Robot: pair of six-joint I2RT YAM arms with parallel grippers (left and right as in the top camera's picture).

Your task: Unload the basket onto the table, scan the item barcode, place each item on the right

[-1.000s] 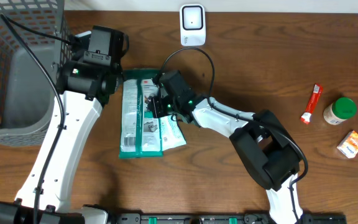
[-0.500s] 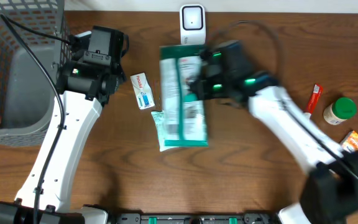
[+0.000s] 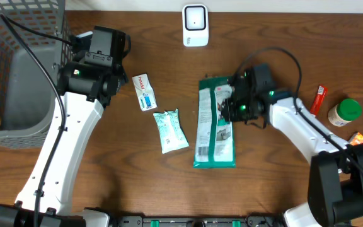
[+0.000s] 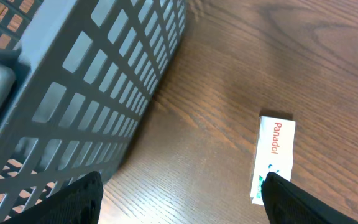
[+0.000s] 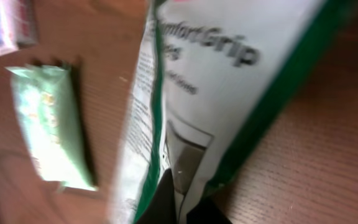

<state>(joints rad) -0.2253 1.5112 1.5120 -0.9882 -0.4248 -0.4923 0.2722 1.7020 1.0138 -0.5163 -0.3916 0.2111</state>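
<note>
Right gripper (image 3: 237, 108): jaws closed tight on the right-hand edge of the flat green-and-white plastic pouch (image 3: 214, 129), near its upper end. Pouch extends left of the gripper, printed face up, with its long axis running from the far edge of the brown wooden table (image 3: 137, 189) toward the near edge. Left gripper (image 4: 179, 205): jaws wide, empty.

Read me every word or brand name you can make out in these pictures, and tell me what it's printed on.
"Panadol": small white cardboard box.
"omfortGrip", start cut off: large green and white plastic pack.
Finer print on that pack and on the pale green packet: too blurred to read.
</note>
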